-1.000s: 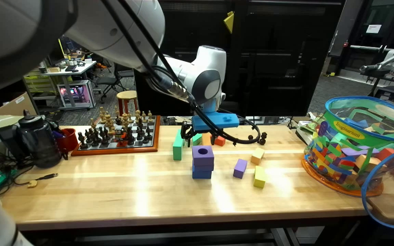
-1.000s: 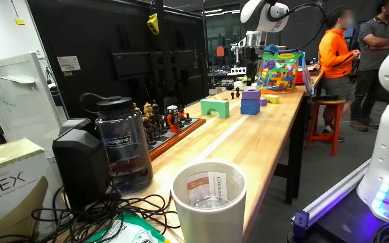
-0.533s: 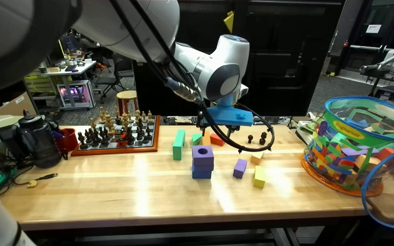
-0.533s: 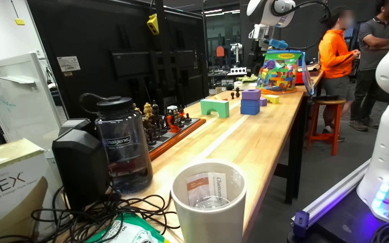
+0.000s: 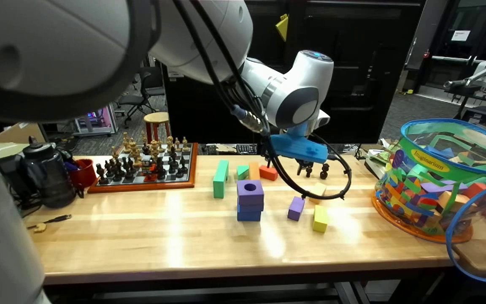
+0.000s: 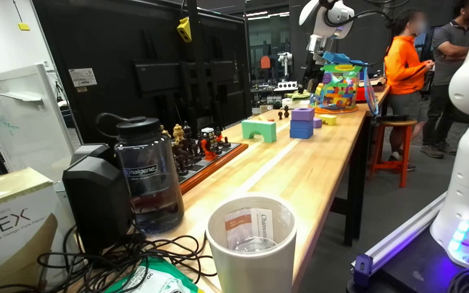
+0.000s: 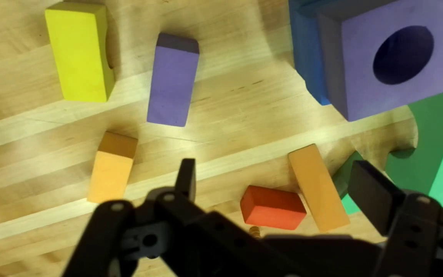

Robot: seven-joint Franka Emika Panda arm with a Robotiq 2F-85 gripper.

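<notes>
red block (image 7: 273, 207) is on the tabletop (image 5: 141, 236), lying between the claw's 2 fingers as my wrist view frames it, close beside the orange block (image 7: 319, 188); whether those blocks touch, i can't tell. my claw (image 7: 274, 179) is released: its fingers stand wide apart with nothing in their grasp.

what has just changed is the arm (image 5: 175, 42). in an exterior view it has swung sideways, taking the claw past the stack and toward the toy tub (image 5: 430, 160). the blocks haven't shifted: the holed purple block (image 7: 402, 92) still tops the 2 blue blocks (image 6: 301, 133), with the green arch (image 6: 259, 127) standing near them.

i read that as repositioning rather than gripping: nothing is being carried, and the stack is intact. the small purple block (image 5: 296, 208), yellow block (image 5: 320, 218) and tan block (image 7: 110, 177) lie loose near each other, apart from the red block.
</notes>
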